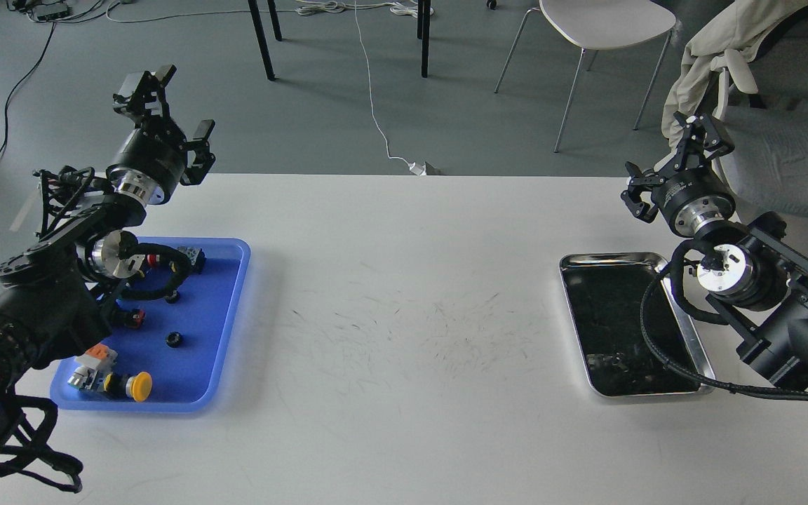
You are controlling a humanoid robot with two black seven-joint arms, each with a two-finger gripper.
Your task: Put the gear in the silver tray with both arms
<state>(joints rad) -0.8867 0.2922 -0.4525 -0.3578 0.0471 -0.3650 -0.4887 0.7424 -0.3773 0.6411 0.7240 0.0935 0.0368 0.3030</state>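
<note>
The silver tray (634,324) lies bare on the right of the white counter (404,294), with the right pincer (677,168) raised beyond its far end, fingers spread wide and holding nothing. The left pincer (165,112), also wide and unladen, hangs above the far edge of the blue tray (225,315), where 2 small black gears (174,339) lie among other parts.

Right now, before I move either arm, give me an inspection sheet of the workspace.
Surface: white table, faint scuffs mid-table.
Job's things: silver tray on the right, no parts seen in it; small black round parts, possibly gears, in the blue tray on the left.
Clutter: yellow push button and other small components in the blue tray.
Grippers: left gripper open, raised, holding nothing; right gripper open, raised, holding nothing.
Cables: white cable on the floor.
Surroundings: white chair, grey seat at right.
</note>
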